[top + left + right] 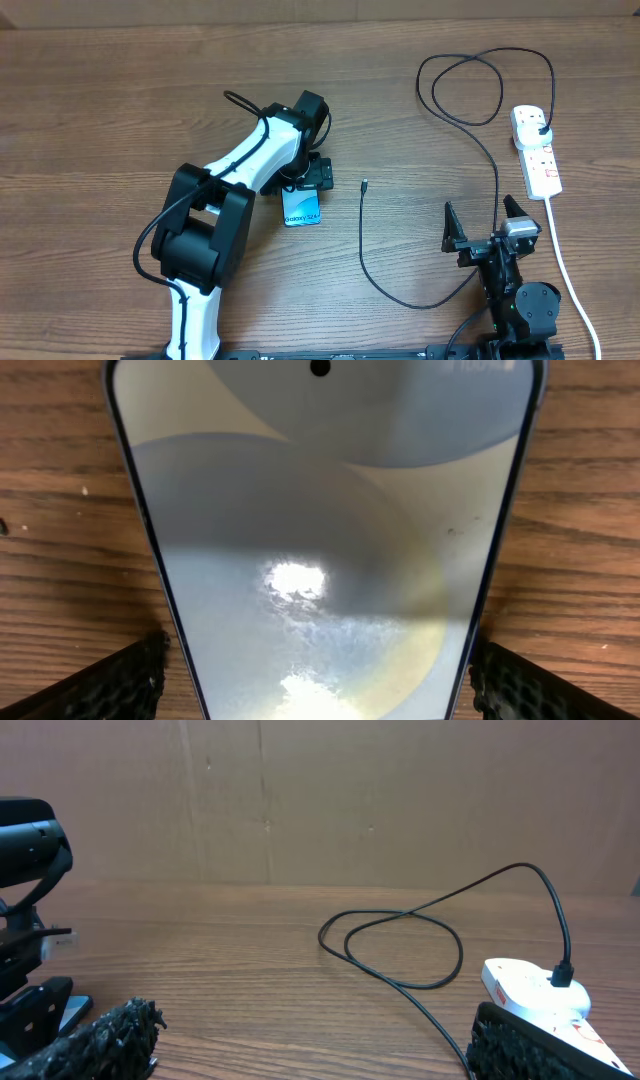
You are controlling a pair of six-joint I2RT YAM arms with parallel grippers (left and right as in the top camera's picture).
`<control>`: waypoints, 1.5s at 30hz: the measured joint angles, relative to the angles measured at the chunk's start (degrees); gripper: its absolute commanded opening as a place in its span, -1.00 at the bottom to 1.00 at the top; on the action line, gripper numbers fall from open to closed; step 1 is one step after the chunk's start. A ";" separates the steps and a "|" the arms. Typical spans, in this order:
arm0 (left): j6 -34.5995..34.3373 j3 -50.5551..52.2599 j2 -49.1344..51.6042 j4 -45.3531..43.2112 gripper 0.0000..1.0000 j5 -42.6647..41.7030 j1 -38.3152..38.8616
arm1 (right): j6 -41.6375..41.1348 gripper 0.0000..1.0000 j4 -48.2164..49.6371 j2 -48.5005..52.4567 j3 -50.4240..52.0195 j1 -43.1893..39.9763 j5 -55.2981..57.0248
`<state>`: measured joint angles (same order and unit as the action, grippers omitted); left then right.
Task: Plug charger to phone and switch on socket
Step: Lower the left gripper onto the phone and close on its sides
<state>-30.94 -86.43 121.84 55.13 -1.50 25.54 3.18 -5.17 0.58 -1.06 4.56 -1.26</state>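
The phone point(301, 208) lies flat on the wooden table, its light blue screen up and "Galaxy" text showing. It fills the left wrist view point(320, 510). My left gripper point(308, 182) point(320, 670) is open with one finger on each side of the phone, and a sliver of wood shows beside the left finger. The charger cable point(365, 250) is thin and black. Its small tip point(364, 185) lies free to the right of the phone, and its black plug point(541, 130) sits in the white socket strip point(537, 160) point(530, 985). My right gripper point(483, 228) point(320, 1040) is open and empty.
The cable loops point(465, 85) at the back of the table, and the loops also show in the right wrist view point(400, 935). A thick white cord point(565, 260) runs from the strip to the front edge. A brown cardboard wall point(320, 800) stands behind the table.
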 measured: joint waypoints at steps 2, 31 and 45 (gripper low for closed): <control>-0.02 0.92 -0.50 -1.14 1.00 0.09 -0.02 | -0.02 1.00 0.02 0.00 0.00 -0.02 0.02; -0.48 1.97 -1.11 -2.25 1.00 1.27 0.35 | -0.02 1.00 0.02 0.00 0.00 -0.02 0.00; -2.14 1.97 -1.11 -1.75 0.86 1.09 0.31 | 0.00 1.00 0.02 0.00 0.00 -0.02 0.02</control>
<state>-33.08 -84.47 120.73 53.39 -0.40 25.85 3.18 -5.15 0.58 -1.06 4.54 -1.23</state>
